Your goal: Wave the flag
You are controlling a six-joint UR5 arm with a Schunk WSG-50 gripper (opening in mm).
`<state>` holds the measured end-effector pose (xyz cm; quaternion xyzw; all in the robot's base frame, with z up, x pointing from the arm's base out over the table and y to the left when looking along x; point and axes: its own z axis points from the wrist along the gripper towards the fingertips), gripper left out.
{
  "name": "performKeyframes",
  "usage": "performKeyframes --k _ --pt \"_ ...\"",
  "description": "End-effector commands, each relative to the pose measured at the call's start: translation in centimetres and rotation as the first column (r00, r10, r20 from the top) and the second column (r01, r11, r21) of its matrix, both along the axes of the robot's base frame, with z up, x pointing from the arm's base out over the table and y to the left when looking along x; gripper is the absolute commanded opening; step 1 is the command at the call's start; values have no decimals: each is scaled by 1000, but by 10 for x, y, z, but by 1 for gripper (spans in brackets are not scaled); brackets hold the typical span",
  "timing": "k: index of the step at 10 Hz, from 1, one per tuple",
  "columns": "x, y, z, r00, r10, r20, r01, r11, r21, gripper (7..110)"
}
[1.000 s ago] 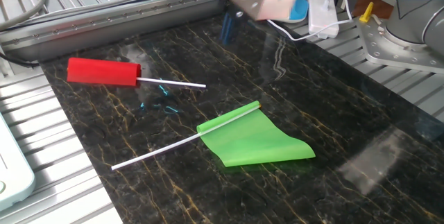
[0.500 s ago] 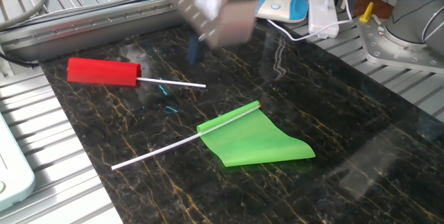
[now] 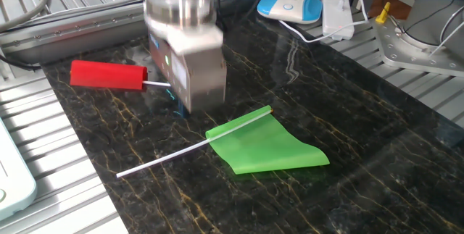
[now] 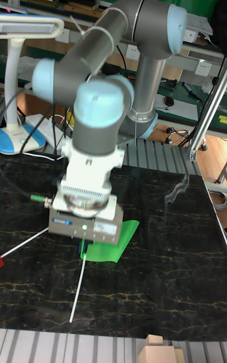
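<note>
The flag lies flat on the dark marble table, its green cloth [image 3: 268, 147] to the right and its thin white stick [image 3: 163, 159] running down-left. The tall fixed view shows the cloth [image 4: 116, 240] partly behind my gripper and the stick [image 4: 77, 290] pointing toward the camera. My gripper [image 3: 179, 109] is motion-blurred, low over the table just behind and left of the cloth's upper end. Its body hides most of the fingers. Only blue tips [image 4: 82, 247] show below the body, and their gap is unreadable. Nothing is visibly held.
A red rolled-up flag [image 3: 109, 74] on a white stick lies at the back left, its stick end passing behind my gripper. A blue-based lamp [image 3: 290, 6] and a white adapter [image 3: 337, 13] sit at the back right. A metal rail [image 3: 87, 27] runs along the back edge.
My gripper has swept from the back right toward the left and down, ending low beside the green cloth. Neither flag has moved.
</note>
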<state>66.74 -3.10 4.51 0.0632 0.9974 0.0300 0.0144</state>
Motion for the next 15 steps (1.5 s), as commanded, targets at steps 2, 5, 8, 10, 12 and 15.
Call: performKeyframes --k 2,5,8,10,12,15 --pt "-3 11 -46 999 -45 4 45 999 18 7" --pt "-1 19 -48 1000 -15 22 14 999 31 7" --pt "-1 20 -39 998 40 48 -41 999 22 7" --pt "-1 12 -48 997 54 46 -54 999 -2 7" --pt "-1 11 -52 997 63 47 -63 998 -2 7" --pt "-1 16 -51 995 88 49 -89 996 22 7"
